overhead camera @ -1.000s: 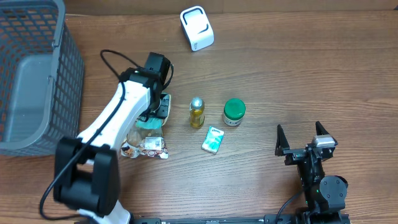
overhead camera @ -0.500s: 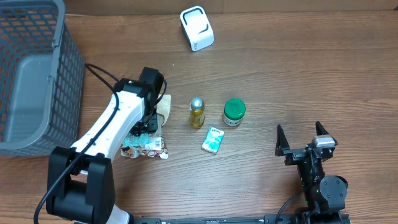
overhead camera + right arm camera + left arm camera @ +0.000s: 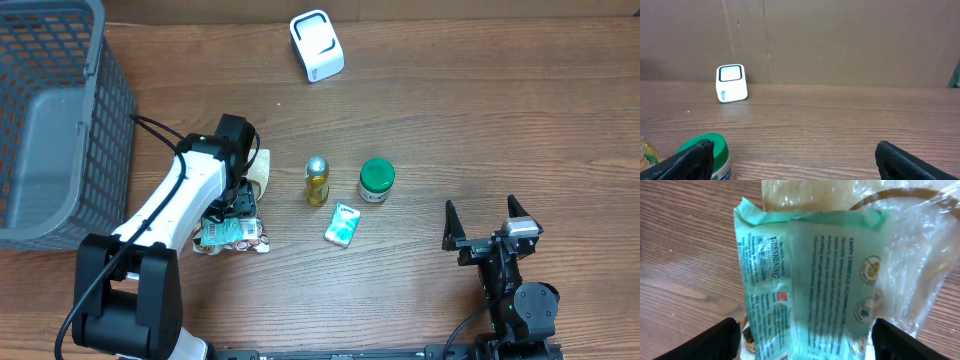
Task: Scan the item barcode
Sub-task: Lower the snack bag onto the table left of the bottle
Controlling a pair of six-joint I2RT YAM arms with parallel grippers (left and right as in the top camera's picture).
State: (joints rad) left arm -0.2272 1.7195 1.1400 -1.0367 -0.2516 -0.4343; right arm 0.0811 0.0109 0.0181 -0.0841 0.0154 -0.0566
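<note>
My left gripper [image 3: 234, 206] hangs open just over a green printed packet [image 3: 232, 232] that lies on the table at the left. In the left wrist view the packet [image 3: 810, 280] fills the middle, its lower end between my wide-apart fingertips [image 3: 715, 341]; small print shows on it but no barcode. A clear plastic bag [image 3: 910, 255] with pale contents lies against it. The white scanner [image 3: 317, 45] stands at the back of the table, also in the right wrist view as a small white scanner [image 3: 731, 83]. My right gripper [image 3: 488, 225] rests open at the front right, nothing in it.
A grey mesh basket [image 3: 60, 60] stands at the far left. A small yellow bottle [image 3: 316, 180], a green-lidded jar [image 3: 376, 180] and a small green pack [image 3: 342, 224] sit mid-table. The jar's lid [image 3: 702, 147] shows beside my right gripper's left finger.
My left arm has moved toward the table's front, over the green packet, and its jaws have spread wider. The pale bag behind it now shows. The right arm has not moved.
</note>
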